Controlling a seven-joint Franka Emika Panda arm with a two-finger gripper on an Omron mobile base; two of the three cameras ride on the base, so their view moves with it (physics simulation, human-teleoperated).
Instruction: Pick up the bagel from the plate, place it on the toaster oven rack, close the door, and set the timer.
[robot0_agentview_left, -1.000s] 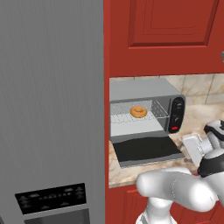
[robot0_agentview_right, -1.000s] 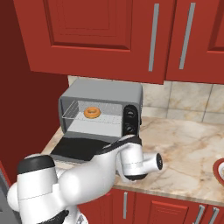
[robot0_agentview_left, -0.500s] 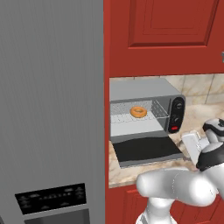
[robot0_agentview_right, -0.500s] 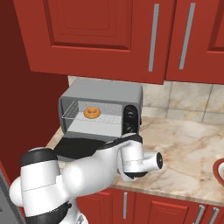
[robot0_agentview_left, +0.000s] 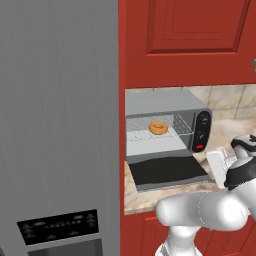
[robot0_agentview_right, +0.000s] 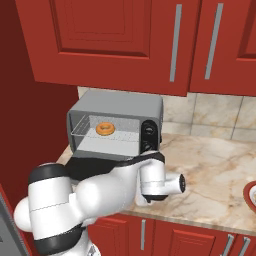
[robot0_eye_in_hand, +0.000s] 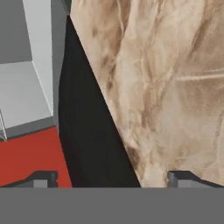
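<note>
1. A tall grey fridge (robot0_agentview_left: 57, 125) stands at the far left, hard against the red cabinet side.
2. The grey toaster oven (robot0_agentview_right: 117, 122) sits at the counter's (robot0_agentview_right: 215, 170) left end. Inside it, the bagel (robot0_agentview_right: 105, 129) lies on the rack (robot0_agentview_right: 115, 135), near the middle.
3. The door (robot0_agentview_left: 167, 170) hangs fully down, flat out over the counter, short of its front edge.
4. The gripper (robot0_eye_in_hand: 111, 177) hovers low over the door's corner, fingers spread wide, gripping nothing.
5. Bare marble runs off to the right.
</note>
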